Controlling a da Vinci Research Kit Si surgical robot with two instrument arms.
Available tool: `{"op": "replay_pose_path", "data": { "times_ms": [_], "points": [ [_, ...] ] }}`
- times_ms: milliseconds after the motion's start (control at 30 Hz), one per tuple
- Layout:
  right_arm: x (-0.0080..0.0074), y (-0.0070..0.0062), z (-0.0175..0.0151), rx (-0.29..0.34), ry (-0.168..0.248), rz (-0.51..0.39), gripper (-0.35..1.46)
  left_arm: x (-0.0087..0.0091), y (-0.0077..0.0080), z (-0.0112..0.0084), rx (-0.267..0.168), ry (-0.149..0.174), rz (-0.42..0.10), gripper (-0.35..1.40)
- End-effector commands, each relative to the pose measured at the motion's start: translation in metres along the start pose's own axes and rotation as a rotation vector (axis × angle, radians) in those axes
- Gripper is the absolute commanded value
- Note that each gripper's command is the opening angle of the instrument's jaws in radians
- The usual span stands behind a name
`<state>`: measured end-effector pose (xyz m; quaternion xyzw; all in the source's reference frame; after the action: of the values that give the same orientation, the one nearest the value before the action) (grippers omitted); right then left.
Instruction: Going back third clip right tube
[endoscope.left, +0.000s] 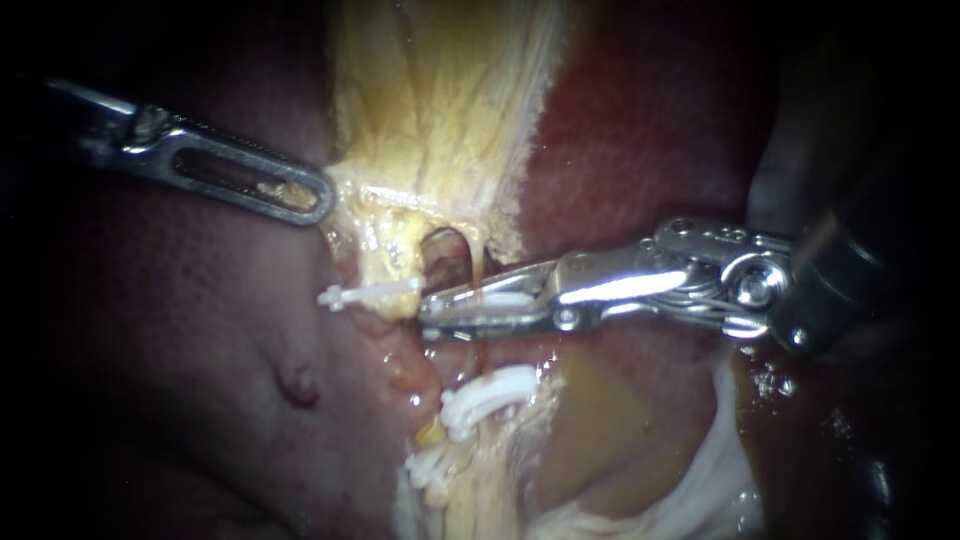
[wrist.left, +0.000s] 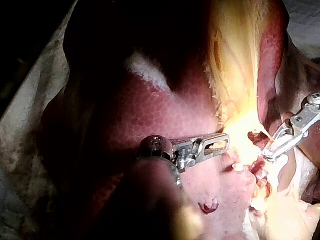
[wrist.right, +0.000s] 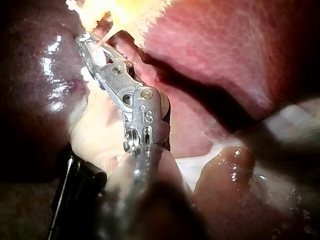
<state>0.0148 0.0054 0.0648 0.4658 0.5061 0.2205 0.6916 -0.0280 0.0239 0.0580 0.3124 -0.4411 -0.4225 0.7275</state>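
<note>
Liver fills the endoscope view's left: pink-red, finely mottled, wet. Small red nick on it, well apart from the yellow fatty tissue. That tissue runs down the middle as a fibrous band, narrowing lower down, with an opening in its lower part. Darker liver lobe lies right of the band. Below are two white clips, larger clip and lowest clip, both on a pale strand. Glossy white membrane at lower right, beside a yellow-brown patch. Left wrist view: stained white cloth lies around the organ. Right wrist view: rounded glossy red lump near pale tissue.
</note>
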Motion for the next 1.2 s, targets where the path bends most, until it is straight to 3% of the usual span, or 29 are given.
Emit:
{"op": "replay_pose_path", "data": {
  "times_ms": [33,300,433,500,567,767,933,1200],
  "points": [
    [0.0,0.0,0.0,-0.001,0.0,0.0,-0.35,0.0,0.0,0.0,-0.001,0.0,0.0,-0.35],
    [-0.0003,-0.0001,0.0001,0.004,-0.004,-0.009,-0.33,0.0,0.0,0.0,-0.001,0.0,0.0,-0.35],
    [-0.0003,-0.0001,0.0003,0.008,-0.007,-0.065,0.14,0.0,0.0,0.0,-0.001,0.0,0.0,-0.35],
    [-0.0002,-0.0001,0.0005,-0.021,0.006,-0.076,0.35,0.0,0.0,-0.0001,-0.001,0.0,0.0,-0.35],
    [-0.0001,0.0001,0.0007,-0.053,0.02,-0.094,0.43,0.0,0.0,-0.0001,-0.001,0.0,0.0,-0.35],
    [-0.0002,0.0001,0.0009,-0.077,0.027,-0.147,0.48,0.0,0.0,-0.0001,-0.001,0.0,0.0,-0.35],
    [-0.0006,0.0006,0.0009,-0.173,0.05,-0.269,0.49,0.0,-0.0001,-0.0001,-0.001,0.0,0.0,-0.35],
    [-0.0021,0.0015,0.0006,-0.26,0.057,-0.358,0.5,0.0,-0.0001,-0.0001,-0.001,0.0,0.0,-0.35]
  ]
}}
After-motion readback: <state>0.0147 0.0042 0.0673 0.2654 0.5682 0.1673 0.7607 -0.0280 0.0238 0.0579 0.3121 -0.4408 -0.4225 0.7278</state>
